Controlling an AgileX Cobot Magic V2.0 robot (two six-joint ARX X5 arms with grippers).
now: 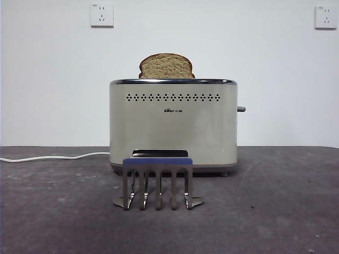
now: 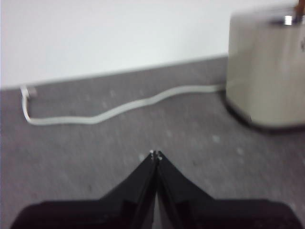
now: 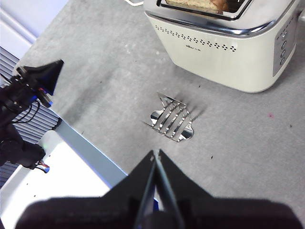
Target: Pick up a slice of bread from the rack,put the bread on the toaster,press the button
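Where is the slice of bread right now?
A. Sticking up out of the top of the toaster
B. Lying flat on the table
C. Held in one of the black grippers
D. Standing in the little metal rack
A: the slice of bread rises with its domed top above the chrome rim of the toaster, the rack in front holds nothing, and the left gripper and right gripper are both shut on nothing.

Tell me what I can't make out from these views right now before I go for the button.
- Slice of bread: front view shows only its domed top; the toaster hides the rest.
- Button: tiny in front view; pressed or not is unclear.
- Left wrist view: blurred, toaster cut off.
- Rack: hides the toaster's lower front.
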